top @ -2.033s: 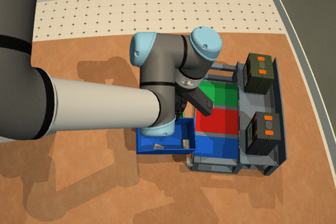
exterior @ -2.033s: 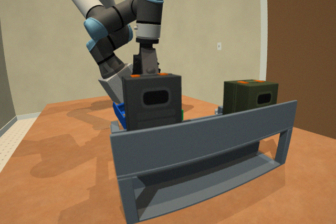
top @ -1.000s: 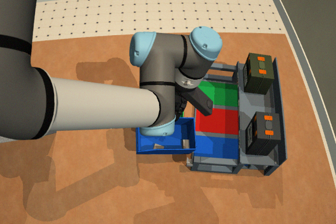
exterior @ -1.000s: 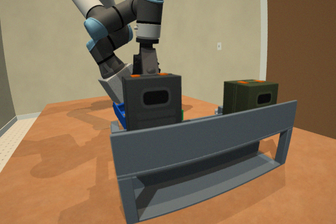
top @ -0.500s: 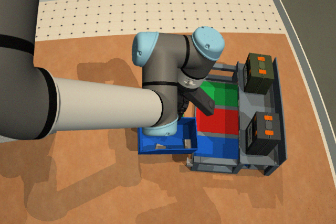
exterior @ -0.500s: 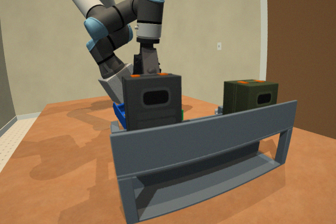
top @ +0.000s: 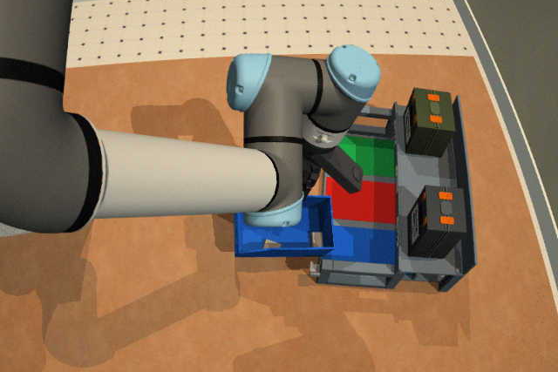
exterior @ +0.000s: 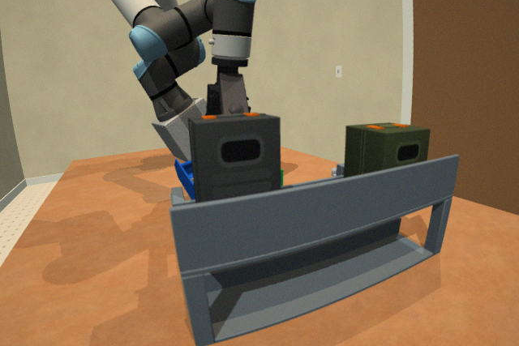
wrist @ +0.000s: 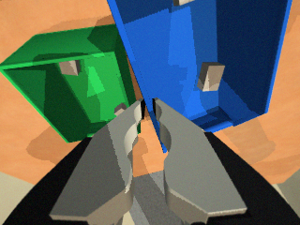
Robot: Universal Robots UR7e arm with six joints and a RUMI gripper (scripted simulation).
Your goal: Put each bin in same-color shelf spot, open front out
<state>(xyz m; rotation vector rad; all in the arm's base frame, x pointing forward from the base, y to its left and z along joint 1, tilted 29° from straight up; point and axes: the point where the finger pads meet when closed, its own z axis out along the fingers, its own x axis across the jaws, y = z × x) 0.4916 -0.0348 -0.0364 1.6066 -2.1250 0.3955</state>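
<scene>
The blue bin (top: 283,233) sits in front of the shelf (top: 391,197), its right end at the shelf's front beside the blue mark (top: 360,246). Small tan parts (top: 316,238) lie in it. In the wrist view my gripper (wrist: 148,99) is shut on the thin side wall of the blue bin (wrist: 211,61). The green bin (wrist: 70,89) lies right beside it, with parts inside. In the top view the arm hides the green bin and my fingers. The red mark (top: 360,201) and green mark (top: 369,156) show on the shelf.
A dark grey case (top: 437,221) and an olive case (top: 428,122) stand on the shelf's upper board. From behind, the shelf's back panel (exterior: 310,216) and the grey case (exterior: 234,155) hide most of the bins. No red bin is in view.
</scene>
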